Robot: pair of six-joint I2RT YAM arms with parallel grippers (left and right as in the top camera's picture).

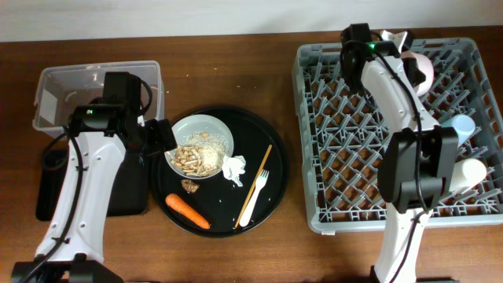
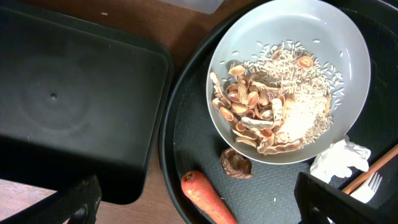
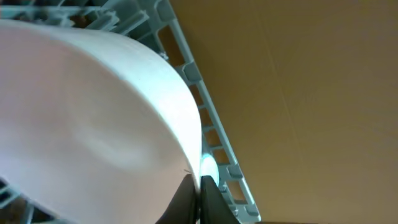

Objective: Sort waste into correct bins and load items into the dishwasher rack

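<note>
Claws first. My left claw (image 1: 161,137): released, fingers (image 2: 336,200) spread wide at the bottom corners of the wrist view, holding nothing. It points down over the left edge of the round black tray (image 1: 275,149). My left arm rises from the lower left of the overhead frame, bends in front of the clear tub (image 1: 55,94) and turns toward frame centre.

Beneath that claw:
- orange carrot (image 2: 205,200), lying slantwise on the round tray
- small brown morsel (image 2: 236,163), just above the carrot, apart from it
- pale grey plate (image 2: 348,43), carrying the rice-and-nut scraps (image 2: 267,118)
- crumpled white tissue (image 2: 339,160), just beside the plate's lower right rim
- chopsticks (image 1: 258,174) and white fork (image 1: 253,200), side by side right of the tissue

Shallow black tray (image 2: 74,106): left of the round tray, partly under my arm. The clear tub lies beyond it, upper left.

My right claw (image 3: 199,191): clenched on the rim of the small white bowl (image 3: 93,112), which fills its wrist view. My right arm runs from the bottom of the overhead frame up across the rack (image 1: 308,141) to its top edge, holding the bowl over the rack's upper right part. Light-blue cup (image 1: 464,126) and cream cup (image 1: 474,173) sit along the rack's right side.
</note>
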